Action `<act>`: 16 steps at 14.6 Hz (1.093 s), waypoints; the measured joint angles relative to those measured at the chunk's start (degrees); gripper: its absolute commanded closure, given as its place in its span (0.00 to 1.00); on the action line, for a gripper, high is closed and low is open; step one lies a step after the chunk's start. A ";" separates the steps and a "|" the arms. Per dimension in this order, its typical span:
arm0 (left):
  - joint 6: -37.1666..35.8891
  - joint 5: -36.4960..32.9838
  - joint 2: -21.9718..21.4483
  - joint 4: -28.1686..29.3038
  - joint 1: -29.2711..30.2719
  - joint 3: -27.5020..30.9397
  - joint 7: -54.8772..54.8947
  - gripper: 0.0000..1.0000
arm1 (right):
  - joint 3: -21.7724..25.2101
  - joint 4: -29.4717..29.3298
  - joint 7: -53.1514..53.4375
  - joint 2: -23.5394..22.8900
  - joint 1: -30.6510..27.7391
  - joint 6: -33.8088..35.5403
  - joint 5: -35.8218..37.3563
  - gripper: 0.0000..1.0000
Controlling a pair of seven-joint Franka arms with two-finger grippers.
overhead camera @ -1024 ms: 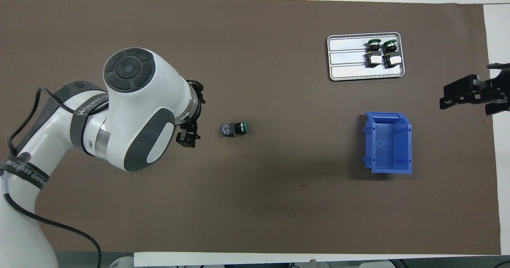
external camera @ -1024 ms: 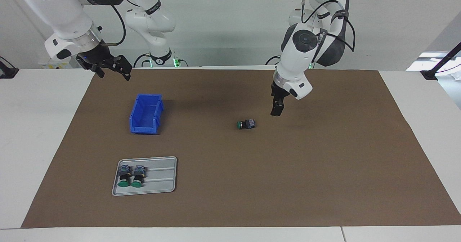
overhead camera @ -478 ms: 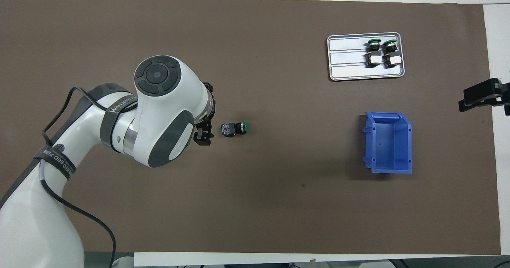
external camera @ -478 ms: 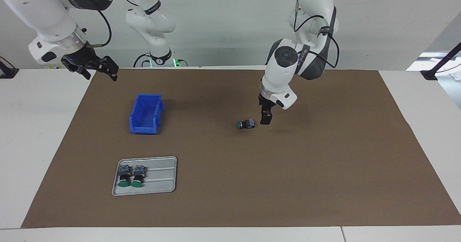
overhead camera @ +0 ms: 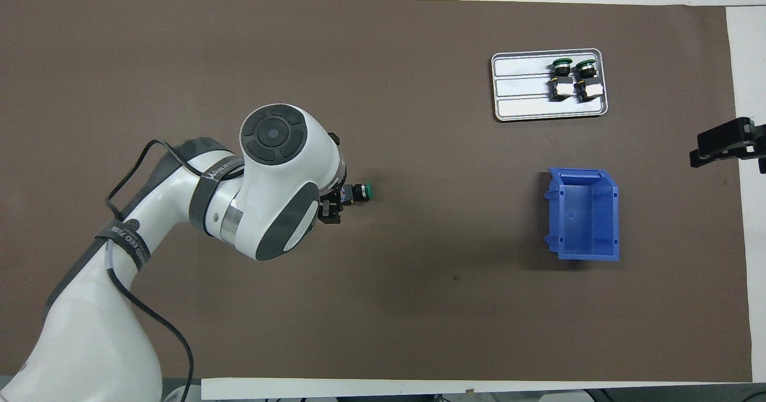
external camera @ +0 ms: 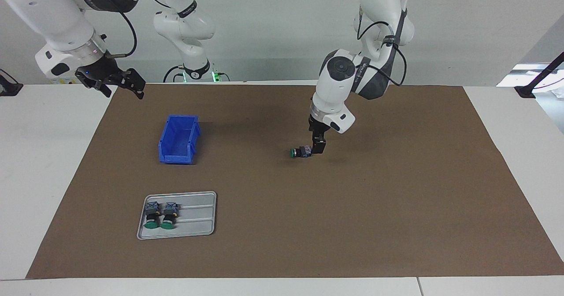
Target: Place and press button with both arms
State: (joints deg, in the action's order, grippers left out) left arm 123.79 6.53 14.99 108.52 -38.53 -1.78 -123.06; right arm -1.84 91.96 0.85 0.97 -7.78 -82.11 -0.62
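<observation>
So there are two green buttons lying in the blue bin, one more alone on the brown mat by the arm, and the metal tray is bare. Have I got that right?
Not quite. The two green buttons lie on the metal tray, not in the blue bin, which holds nothing; the facing view shows this. The third button does lie alone on the brown mat, at the left gripper.

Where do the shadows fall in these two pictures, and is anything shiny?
Facing view: soft shadows on the brown mat beside the blue bin and under the left arm's hand. Overhead view: a dark patch beside the bin; the metal tray gleams pale, without harsh glare.
</observation>
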 measured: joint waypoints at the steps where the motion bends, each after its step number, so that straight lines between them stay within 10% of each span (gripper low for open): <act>1: 1.31 0.00 1.43 -0.16 -0.37 -0.01 -2.16 0.02 | 0.00 0.01 0.00 0.00 0.06 0.00 0.00 0.01; 16: 6.52 0.01 6.76 -0.94 -2.27 0.08 -8.12 0.06 | 0.08 0.09 0.00 0.03 0.70 0.01 -0.01 0.01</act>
State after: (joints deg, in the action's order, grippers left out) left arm 130.31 6.54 21.75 107.58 -40.80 -1.70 -131.18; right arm -1.76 92.04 0.85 1.00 -7.08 -82.10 -0.63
